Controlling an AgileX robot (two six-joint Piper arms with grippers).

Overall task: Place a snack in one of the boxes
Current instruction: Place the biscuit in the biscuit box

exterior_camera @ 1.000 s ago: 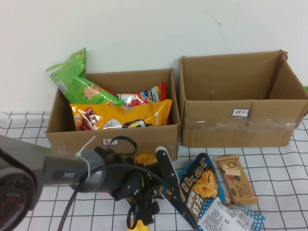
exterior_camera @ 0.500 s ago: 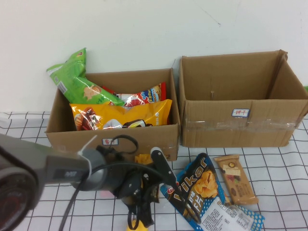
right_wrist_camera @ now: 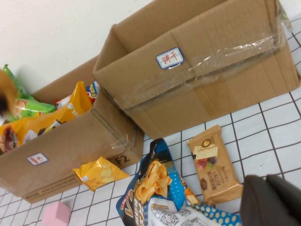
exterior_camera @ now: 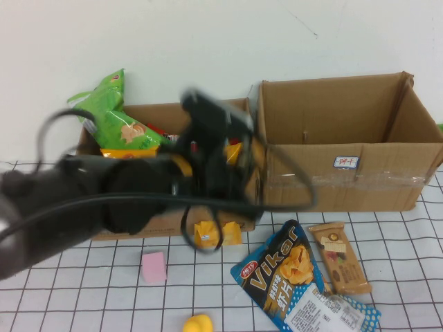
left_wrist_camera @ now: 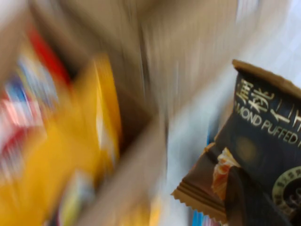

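Note:
My left gripper (exterior_camera: 239, 149) is blurred in motion, raised above the right end of the left cardboard box (exterior_camera: 235, 213), close to the taped box (exterior_camera: 346, 183) with the white blue-edged label. In the left wrist view the left gripper (left_wrist_camera: 249, 202) is shut on the snack (left_wrist_camera: 258, 141), a dark brown packet with tan ends, held in the air. The taped box also shows in the right wrist view (right_wrist_camera: 211, 70) and looks empty inside. My right gripper (right_wrist_camera: 270, 200) is shut and empty, high over the table right of the tan bar.
The left box (right_wrist_camera: 61, 141) holds several snack bags. On the table in front lie a plain yellow-orange packet (exterior_camera: 218, 234), a blue chip bag (exterior_camera: 291, 273), a tan bar (exterior_camera: 339, 266), a pink block (exterior_camera: 154, 267) and a yellow object (exterior_camera: 199, 324).
My left arm has risen from the table in front of the left box and swung up and back over its right end, carrying the snack. The pink block now shows.

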